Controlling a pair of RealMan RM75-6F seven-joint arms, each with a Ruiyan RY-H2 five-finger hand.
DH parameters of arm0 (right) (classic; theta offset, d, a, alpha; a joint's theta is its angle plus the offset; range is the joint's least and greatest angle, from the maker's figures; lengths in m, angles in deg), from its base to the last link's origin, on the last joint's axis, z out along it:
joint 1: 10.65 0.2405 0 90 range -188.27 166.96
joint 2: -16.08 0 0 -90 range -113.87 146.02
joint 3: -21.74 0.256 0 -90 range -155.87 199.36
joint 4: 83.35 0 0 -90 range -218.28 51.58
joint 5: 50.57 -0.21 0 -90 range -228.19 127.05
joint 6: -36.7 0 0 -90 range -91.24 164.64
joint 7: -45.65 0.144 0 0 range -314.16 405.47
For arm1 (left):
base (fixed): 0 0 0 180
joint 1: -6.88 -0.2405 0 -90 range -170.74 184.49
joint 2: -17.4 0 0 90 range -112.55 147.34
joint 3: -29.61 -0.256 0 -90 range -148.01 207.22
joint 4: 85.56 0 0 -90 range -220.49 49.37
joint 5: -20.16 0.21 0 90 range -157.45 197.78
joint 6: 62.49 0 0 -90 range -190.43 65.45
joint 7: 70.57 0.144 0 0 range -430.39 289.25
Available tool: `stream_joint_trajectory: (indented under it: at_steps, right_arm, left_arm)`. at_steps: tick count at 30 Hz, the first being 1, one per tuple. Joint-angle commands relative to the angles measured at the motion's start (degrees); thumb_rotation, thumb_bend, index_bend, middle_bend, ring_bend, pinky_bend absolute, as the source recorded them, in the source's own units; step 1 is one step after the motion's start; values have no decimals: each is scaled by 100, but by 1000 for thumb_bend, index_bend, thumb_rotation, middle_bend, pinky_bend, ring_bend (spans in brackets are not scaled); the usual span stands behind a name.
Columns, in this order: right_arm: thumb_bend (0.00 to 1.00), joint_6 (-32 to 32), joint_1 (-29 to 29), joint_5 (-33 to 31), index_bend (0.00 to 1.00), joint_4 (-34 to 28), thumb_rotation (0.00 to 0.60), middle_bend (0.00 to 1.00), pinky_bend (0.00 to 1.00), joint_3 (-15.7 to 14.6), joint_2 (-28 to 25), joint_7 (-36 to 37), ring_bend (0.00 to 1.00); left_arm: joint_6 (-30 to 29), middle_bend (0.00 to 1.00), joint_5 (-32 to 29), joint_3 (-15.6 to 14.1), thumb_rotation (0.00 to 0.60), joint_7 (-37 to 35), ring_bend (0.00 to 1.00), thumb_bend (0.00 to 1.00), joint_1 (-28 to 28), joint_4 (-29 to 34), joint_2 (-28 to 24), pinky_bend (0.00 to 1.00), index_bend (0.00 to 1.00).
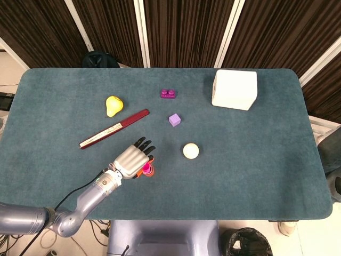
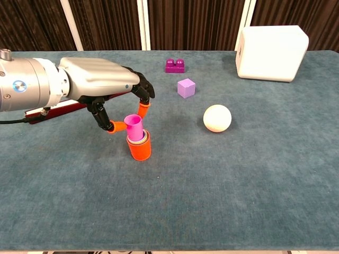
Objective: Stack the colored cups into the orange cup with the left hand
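An orange cup (image 2: 140, 150) stands on the blue-green table, with other coloured cups nested in it. A pink cup (image 2: 134, 127) sits partly down in that stack, its rim still above the orange rim. My left hand (image 2: 100, 84) hovers over it from the left, pinching the pink cup between the thumb and an orange-tipped fingertip (image 2: 142, 109). In the head view the left hand (image 1: 129, 159) covers only a small part of the stack (image 1: 148, 170). The right hand is not visible in either view.
A white ball (image 2: 217, 117) lies right of the stack, with a purple cube (image 2: 186, 87) and a magenta brick (image 2: 175, 65) behind it. A white box (image 2: 271, 45) stands at the far right. A dark red stick (image 1: 114, 128) and a yellow pear (image 1: 113, 104) lie to the far left.
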Motion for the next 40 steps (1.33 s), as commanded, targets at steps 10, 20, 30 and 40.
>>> stream_joint_trajectory:
  at_steps: [10,20,30,40]
  right_arm:
    - [420,3,6,21,36,-50,600,0,10,-13,1,-17,35]
    - [419,259,48,379,36,-205,600,0,10,-243,-152,256,35]
    - [420,262,77,1062,36,-318,600,0,10,-513,-379,643,35]
    - [420,133,114,1878,36,-498,600,0,9,-810,-681,1003,35]
  left_arm:
    - [-264,85,271,-105,600,95,0,314,-21,308,-243,0,0]
    - [-2199,85,1765,-515,600,-343,0,241,-1286,1382,-1282,0,0]
    - [-3644,45,3129,-1249,600,-1652,0,237,-2820,1622,-2491,0,0]
    - [-4191,44,3490,-1442,600,-2995,0,237,-3811,497,-2631,0,0]
